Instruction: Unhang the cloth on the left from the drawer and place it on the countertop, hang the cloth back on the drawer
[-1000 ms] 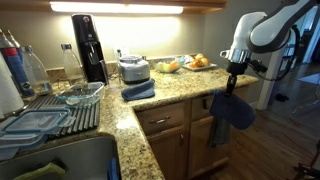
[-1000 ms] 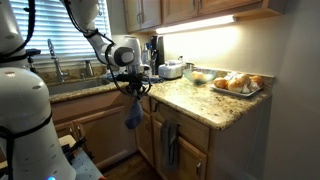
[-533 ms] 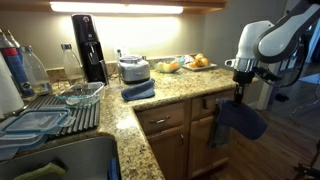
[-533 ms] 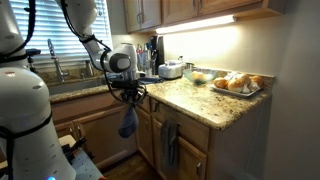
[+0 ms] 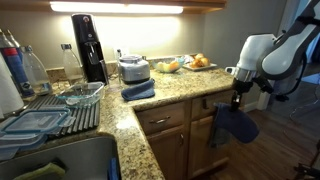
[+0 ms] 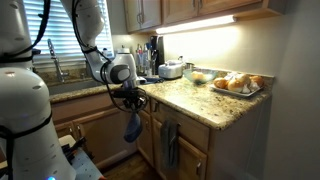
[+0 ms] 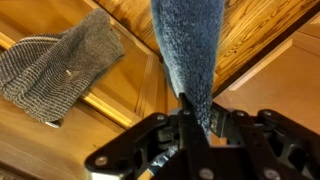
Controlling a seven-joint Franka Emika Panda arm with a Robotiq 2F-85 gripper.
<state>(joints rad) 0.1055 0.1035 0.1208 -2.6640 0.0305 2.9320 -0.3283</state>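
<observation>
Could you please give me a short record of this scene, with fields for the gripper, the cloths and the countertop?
gripper: shut on the cloth
cloth: dark blue, hanging in the air below the gripper
countertop: holds a folded towel; the cloth is not on it
second cloth: hanging below the countertop edge, untouched

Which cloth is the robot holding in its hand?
The dark blue cloth, dangling from the hand. The greyer cloth hangs on a drawer; the folded towel lies on the countertop.
</observation>
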